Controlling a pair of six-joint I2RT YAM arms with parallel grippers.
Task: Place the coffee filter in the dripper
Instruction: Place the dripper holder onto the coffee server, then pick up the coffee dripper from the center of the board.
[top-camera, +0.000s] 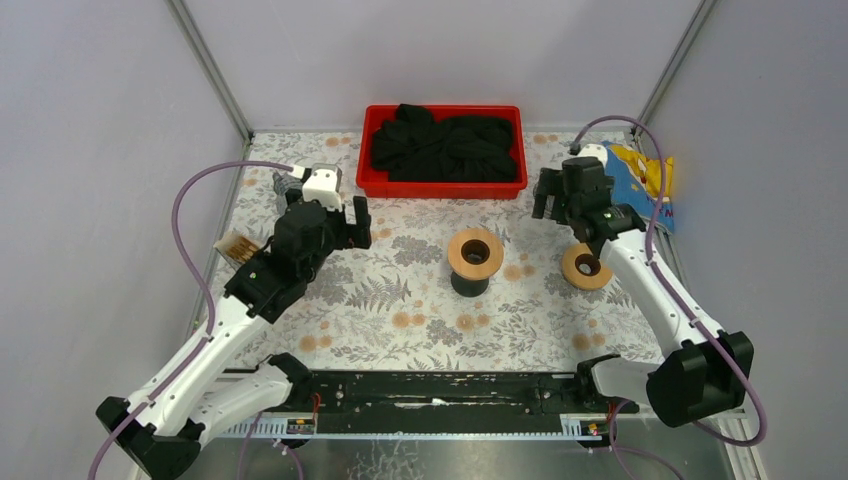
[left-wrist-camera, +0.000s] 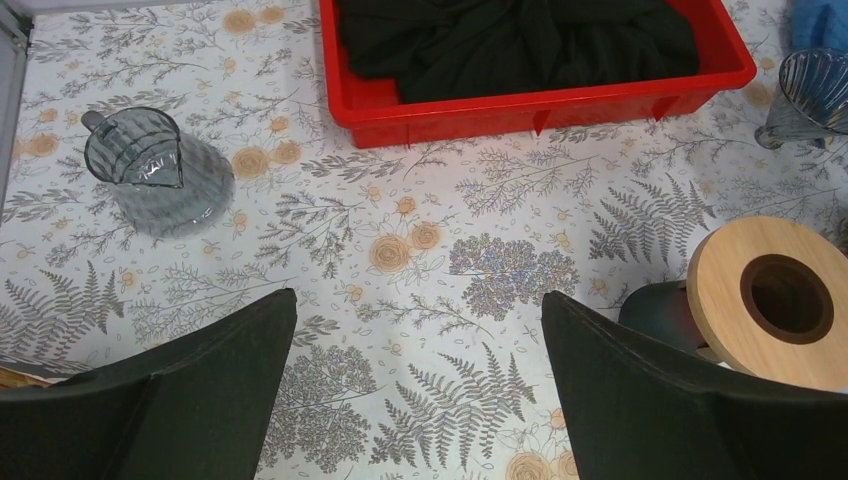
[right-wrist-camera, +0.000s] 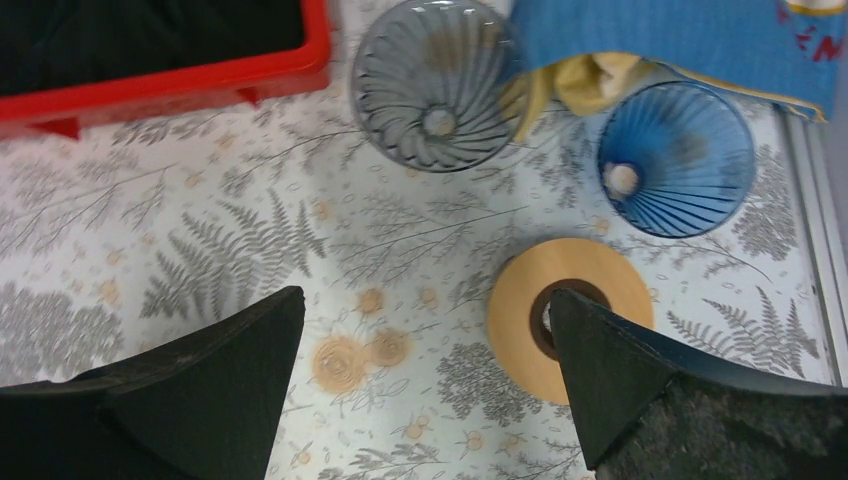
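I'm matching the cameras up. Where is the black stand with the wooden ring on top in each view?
Top view: the stand mid-picture, just in front of the red tray.
Left wrist: low at the right edge.
Right wrist: not in it.
Shared landmark: the red tray.

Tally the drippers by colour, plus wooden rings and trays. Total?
Grey drippers: 2
Blue dripper: 1
Wooden rings: 2
Red tray: 1
Total: 6
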